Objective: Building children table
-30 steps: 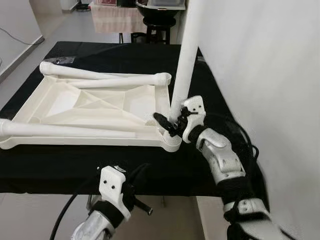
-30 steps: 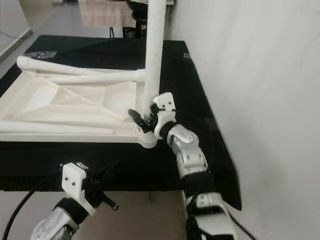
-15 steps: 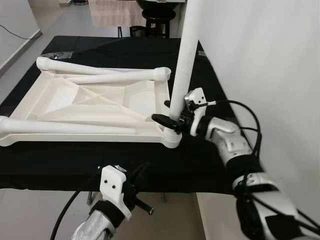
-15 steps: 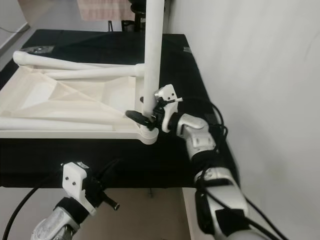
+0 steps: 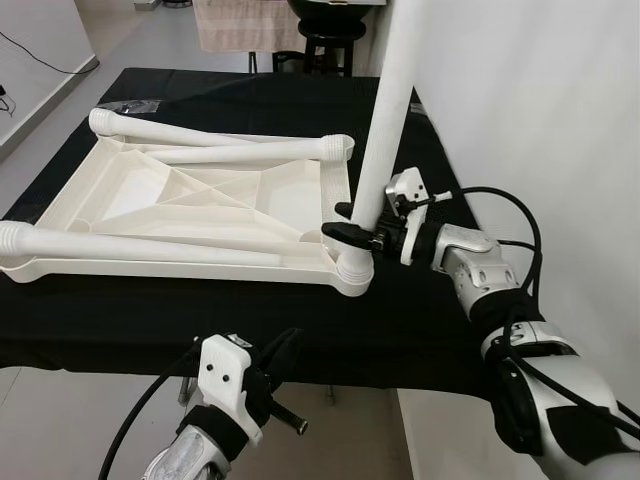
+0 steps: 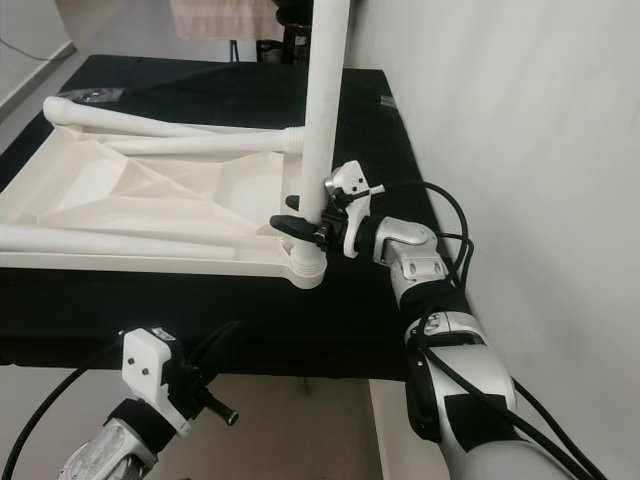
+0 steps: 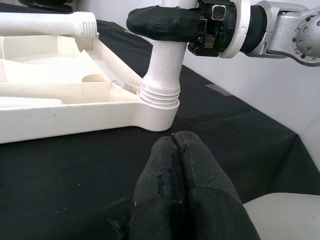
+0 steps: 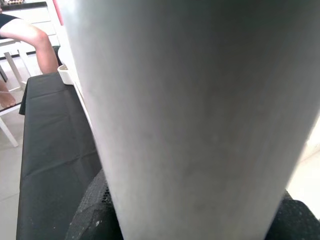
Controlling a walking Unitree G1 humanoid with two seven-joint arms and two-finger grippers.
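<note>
At the tabletop's near right corner, right gripper (image 5: 352,222): fingers clamped around the lower end of the upright leg (image 5: 392,110), just above the corner socket (image 5: 352,270).
Upright leg: white tube, standing in that socket, threaded collar seated at the socket rim, tilted slightly away from vertical.
Tabletop (image 5: 190,205): white plastic, lying underside up on the black cloth (image 5: 120,320), ribs showing.
Loose legs: three white tubes lying across the tabletop; one (image 5: 140,248) along its near edge, two (image 5: 200,130) (image 5: 255,152) by its far edge, meeting near the far right corner.
Left gripper (image 5: 268,375): below the tabletop's near edge, off the cloth's front, fingers (image 7: 187,200) pressed together on nothing, pointing toward the socket.
Wall (image 5: 540,100): white, right of the tabletop, close beside the right arm.
Person's bare leg (image 8: 27,32): seated on a white chair beyond the cloth, seen past the upright leg in the right wrist view.
</note>
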